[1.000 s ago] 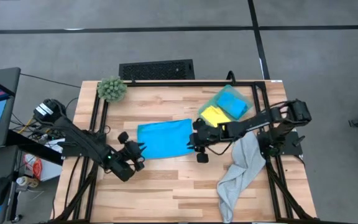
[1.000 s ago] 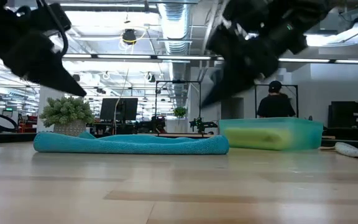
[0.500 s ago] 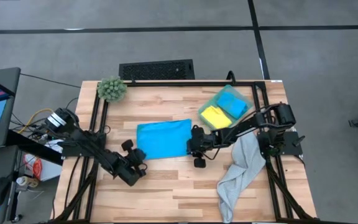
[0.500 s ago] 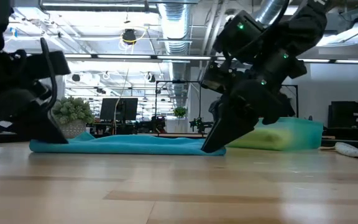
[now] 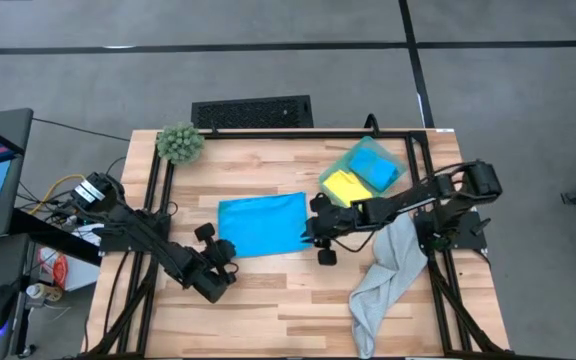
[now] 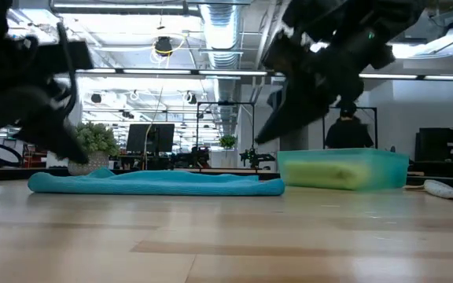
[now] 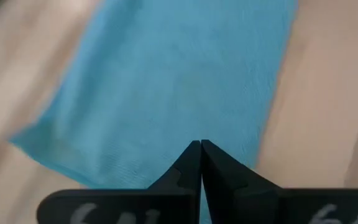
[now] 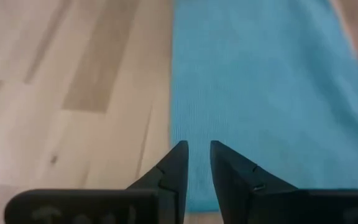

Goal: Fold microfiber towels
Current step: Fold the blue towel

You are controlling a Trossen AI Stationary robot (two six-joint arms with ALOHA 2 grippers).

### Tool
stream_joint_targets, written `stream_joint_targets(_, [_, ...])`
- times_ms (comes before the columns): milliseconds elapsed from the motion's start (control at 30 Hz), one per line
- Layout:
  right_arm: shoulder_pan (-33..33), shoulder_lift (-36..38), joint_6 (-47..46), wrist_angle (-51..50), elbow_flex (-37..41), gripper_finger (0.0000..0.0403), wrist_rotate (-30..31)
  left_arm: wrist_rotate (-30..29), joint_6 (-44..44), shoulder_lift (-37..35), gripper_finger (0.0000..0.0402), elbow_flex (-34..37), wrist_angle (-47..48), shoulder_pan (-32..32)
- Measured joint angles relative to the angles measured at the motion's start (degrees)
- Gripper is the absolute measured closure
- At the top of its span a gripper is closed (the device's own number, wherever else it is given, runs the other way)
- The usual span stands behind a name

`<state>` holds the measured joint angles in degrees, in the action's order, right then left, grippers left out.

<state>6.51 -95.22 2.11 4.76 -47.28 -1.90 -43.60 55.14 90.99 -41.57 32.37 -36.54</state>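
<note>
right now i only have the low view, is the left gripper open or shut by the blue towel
Observer: Shut. In the left wrist view the left gripper has its fingertips pressed together at the near edge of the blue towel.
Operator: and the right one
Observer: The right gripper shows a narrow gap between its fingers, over the towel's opposite edge; nothing visibly pinched.
Operator: whats inside the green bin
Observer: From above, the green bin holds a folded yellow towel and a folded blue one.
</note>
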Motion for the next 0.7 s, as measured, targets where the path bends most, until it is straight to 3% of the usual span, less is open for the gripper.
stream_joint_targets(167, [1.0, 1.4, 2.3, 1.3, 0.0, 0.031, 0.1, -3.0, -1.6, 0.0, 0.0401, -4.0, 3.9, -1.3])
stream_joint_targets(433, [3.7, -4.9, 4.5, 1.7, 0.0, 0.031, 0.4, -4.3, -0.9, 0.0, 0.0397, -1.7, 3.0, -9.5])
stream_joint_targets(700, [4.7, -3.8, 7.1, 2.1, 0.0, 0.029, 0.8, -3.0, -2.1, 0.2, 0.0309, -1.4, 2.6, -12.1])
